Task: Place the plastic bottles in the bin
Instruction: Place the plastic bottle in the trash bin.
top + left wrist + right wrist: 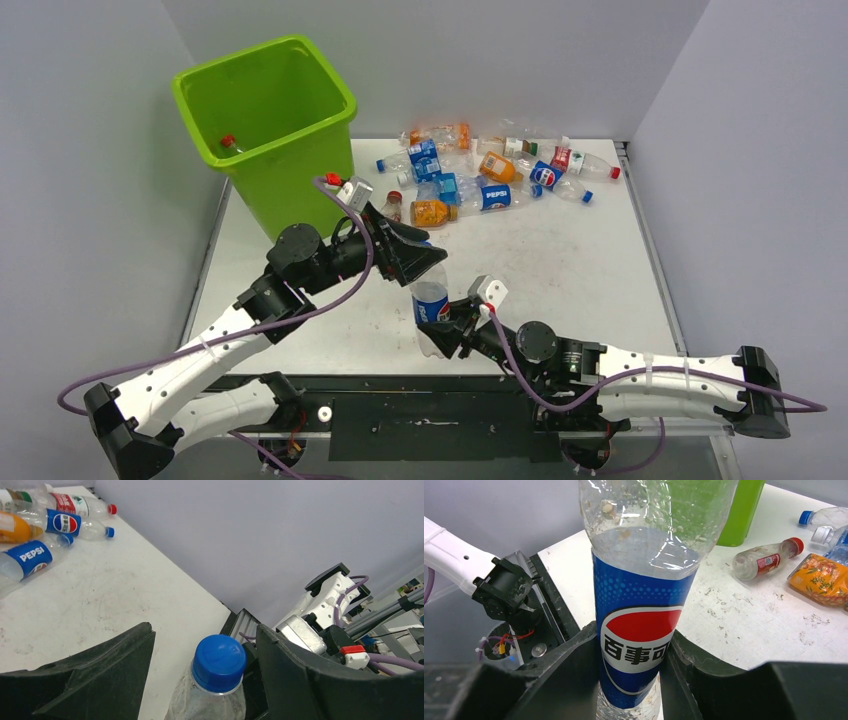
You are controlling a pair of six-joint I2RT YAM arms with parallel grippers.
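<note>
R gripper (447, 335) gripped your Pepsi bottle (430, 300), L gripper (428, 262) stood wide astride the cap (218, 662); you needed L shut firm below it before R released.

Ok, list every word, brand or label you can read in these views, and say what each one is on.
"百事可": on the blue label of the upright clear plastic bottle.
"PEPSI": on the blue label of the lying clear plastic bottle on the white table.
Red-labelled clear bottle: print too blurred to read.
Orange-labelled bottle and small red-capped bottle: print too small to read.
</note>
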